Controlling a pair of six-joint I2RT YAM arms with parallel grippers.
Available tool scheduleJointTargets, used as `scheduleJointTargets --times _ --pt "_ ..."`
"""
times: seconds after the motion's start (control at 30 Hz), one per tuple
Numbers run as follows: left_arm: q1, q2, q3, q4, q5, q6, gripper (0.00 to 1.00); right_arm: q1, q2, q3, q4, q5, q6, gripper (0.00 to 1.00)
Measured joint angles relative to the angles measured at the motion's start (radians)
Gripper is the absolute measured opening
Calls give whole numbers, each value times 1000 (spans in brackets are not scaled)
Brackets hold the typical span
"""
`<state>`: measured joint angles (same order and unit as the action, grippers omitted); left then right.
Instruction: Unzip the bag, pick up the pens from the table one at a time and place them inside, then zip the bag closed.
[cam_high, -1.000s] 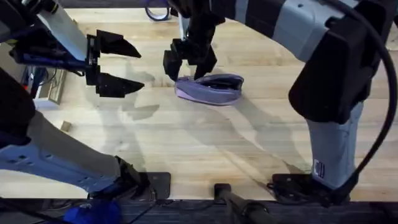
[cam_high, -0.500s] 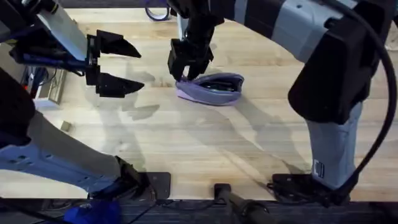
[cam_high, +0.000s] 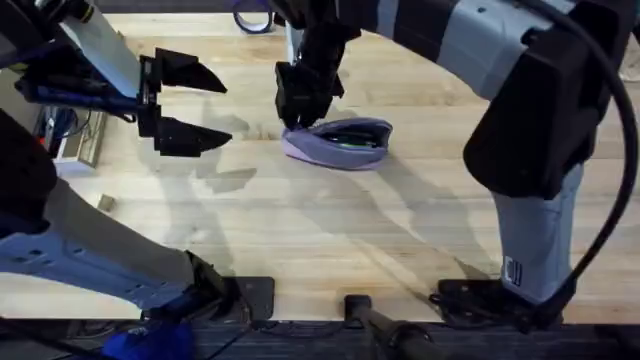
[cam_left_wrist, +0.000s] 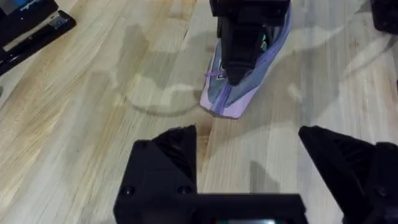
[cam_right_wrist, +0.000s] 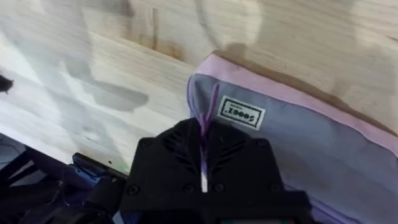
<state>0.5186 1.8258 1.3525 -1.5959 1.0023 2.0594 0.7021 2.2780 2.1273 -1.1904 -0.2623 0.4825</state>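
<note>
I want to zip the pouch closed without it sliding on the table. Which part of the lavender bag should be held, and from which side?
Hold the thin zipper pull at the end of the bag nearer the left arm, coming from above. It stands up from the fabric as a narrow tab, so fingers can pinch it. The right gripper is already closed on it. The left gripper is open and could steady the bag.
</note>
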Motion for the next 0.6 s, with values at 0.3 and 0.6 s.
scheduleJointTargets --times 0.3,0.6 --pt "0 0 0 0 0 0 995 -5 0 0 -1 -1 0 31" --pt "0 0 0 0 0 0 995 -21 6 38 -46 -15 0 31"
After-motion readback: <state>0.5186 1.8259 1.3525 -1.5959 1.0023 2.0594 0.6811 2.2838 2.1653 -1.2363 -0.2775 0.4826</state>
